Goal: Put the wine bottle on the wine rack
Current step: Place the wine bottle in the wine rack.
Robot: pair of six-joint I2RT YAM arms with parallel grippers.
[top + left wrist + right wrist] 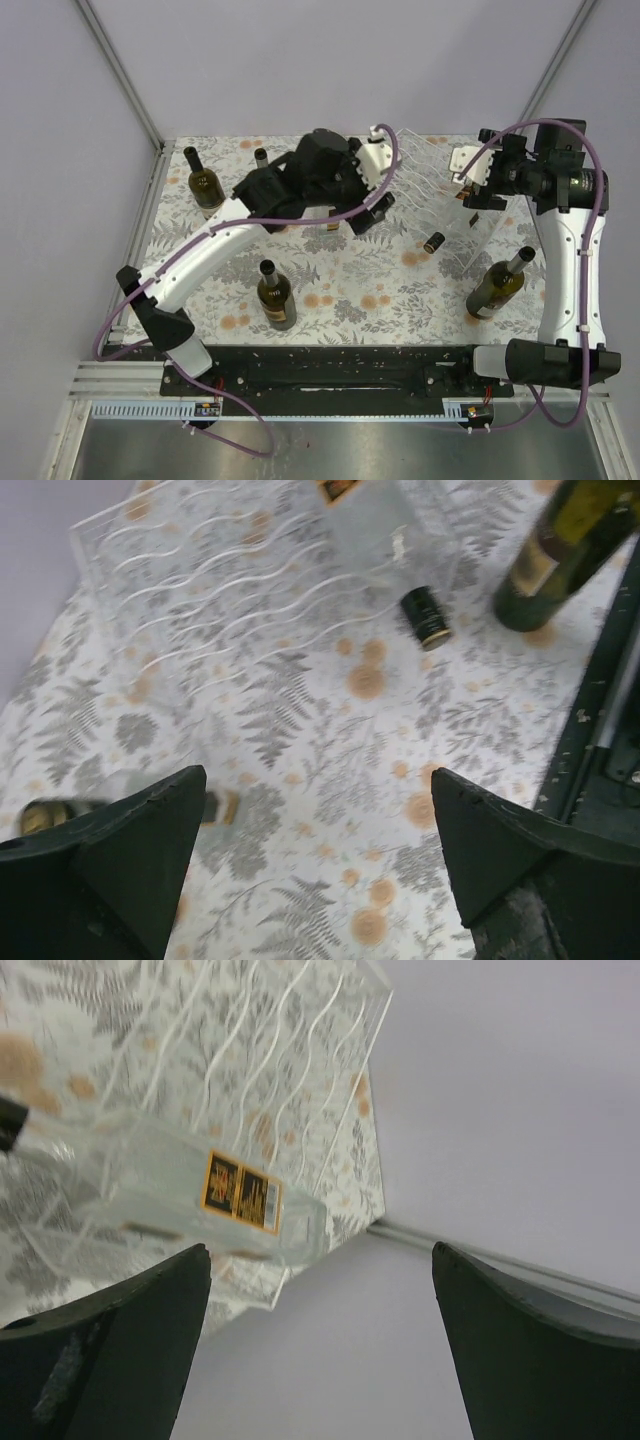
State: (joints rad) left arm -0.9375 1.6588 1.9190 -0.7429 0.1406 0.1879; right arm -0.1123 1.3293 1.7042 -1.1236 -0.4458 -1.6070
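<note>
The clear ribbed wine rack (430,190) stands at the back right of the fern-patterned table. A clear wine bottle (240,1192) with an orange and black label lies in the wine rack (250,1060), its black cap (434,241) pointing toward the front. The left wrist view shows the same cap (427,617) below the rack (220,580). My left gripper (385,180) hovers just left of the rack, open, with only tablecloth between its fingers (318,772). My right gripper (462,180) is at the rack's right end, open and empty (320,1247).
Green bottles stand at the back left (205,185), the front middle (275,295) and the right (497,285). Another bottle neck (262,158) pokes out behind the left arm. A blurred bottle (45,815) shows behind my left finger. Grey walls close the back and sides.
</note>
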